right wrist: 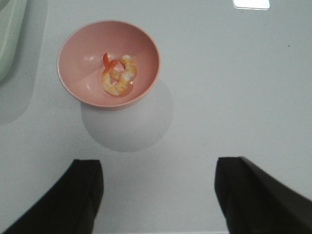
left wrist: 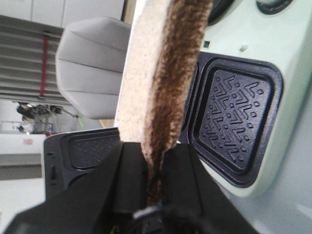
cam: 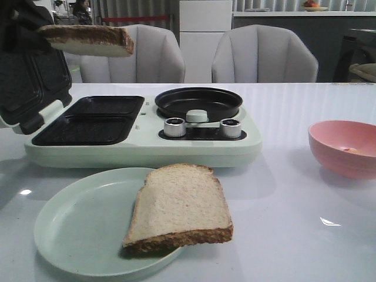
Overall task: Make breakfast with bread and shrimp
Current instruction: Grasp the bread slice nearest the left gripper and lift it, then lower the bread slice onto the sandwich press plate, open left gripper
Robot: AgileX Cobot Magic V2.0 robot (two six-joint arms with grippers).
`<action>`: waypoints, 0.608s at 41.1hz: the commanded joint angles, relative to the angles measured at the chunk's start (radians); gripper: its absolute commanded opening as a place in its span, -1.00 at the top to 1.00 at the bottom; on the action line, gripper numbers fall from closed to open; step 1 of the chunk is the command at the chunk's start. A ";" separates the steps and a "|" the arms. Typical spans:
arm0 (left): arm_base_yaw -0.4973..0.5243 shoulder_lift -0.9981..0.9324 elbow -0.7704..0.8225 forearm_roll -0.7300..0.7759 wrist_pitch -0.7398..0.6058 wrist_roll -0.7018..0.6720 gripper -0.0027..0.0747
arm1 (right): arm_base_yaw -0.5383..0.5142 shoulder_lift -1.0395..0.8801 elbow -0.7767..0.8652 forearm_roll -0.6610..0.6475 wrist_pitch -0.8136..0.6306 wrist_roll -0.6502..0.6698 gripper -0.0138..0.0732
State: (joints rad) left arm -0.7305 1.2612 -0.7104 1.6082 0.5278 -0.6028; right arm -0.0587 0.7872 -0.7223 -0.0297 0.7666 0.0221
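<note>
The job looks to be in its early part. One slice of bread (cam: 88, 40) is up in the air, held at the far left of the front view above the raised lid (cam: 32, 76) of the breakfast maker (cam: 141, 126). Neither of the two ridged sandwich plates (cam: 88, 120) holds anything yet, and the small round frying pan (cam: 198, 103) beside them is bare too. The second slice (cam: 179, 208) lies on the pale green plate (cam: 76, 226) at the near edge of the tabletop (cam: 294, 235), overhanging the plate's rim on its right side. The shrimp (right wrist: 118, 75) sits curled in the pink bowl (right wrist: 78, 58), well apart from the machine on the right; more than one piece may be there, I cannot tell for sure. So what is left, as I judge it: laying the held slice into a sandwich plate, bringing over the shrimp, and adding the other slice.

The left gripper (left wrist: 153, 165) pinches the raised slice by its brown crust edge, its fingers (left wrist: 122, 170) closed on either side of it, and the slice stands out from them over the dark plates of the open machine. The right gripper (right wrist: 158, 195) hangs over bare tabletop near the bowl, its fingers (right wrist: 83, 190) spread wide and holding nothing
</note>
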 commanded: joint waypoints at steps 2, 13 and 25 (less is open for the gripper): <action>0.098 0.069 -0.101 0.047 -0.049 -0.007 0.59 | 0.000 0.000 -0.036 -0.016 -0.069 -0.007 -0.67; 0.224 0.261 -0.270 0.058 -0.177 -0.007 0.59 | 0.000 0.000 -0.036 -0.016 -0.069 -0.007 -0.67; 0.326 0.423 -0.427 0.060 -0.274 0.006 0.59 | 0.000 0.000 -0.036 -0.016 -0.069 -0.007 -0.67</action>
State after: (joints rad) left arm -0.4256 1.6918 -1.0714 1.6513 0.2471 -0.5955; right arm -0.0587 0.7872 -0.7223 -0.0297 0.7666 0.0221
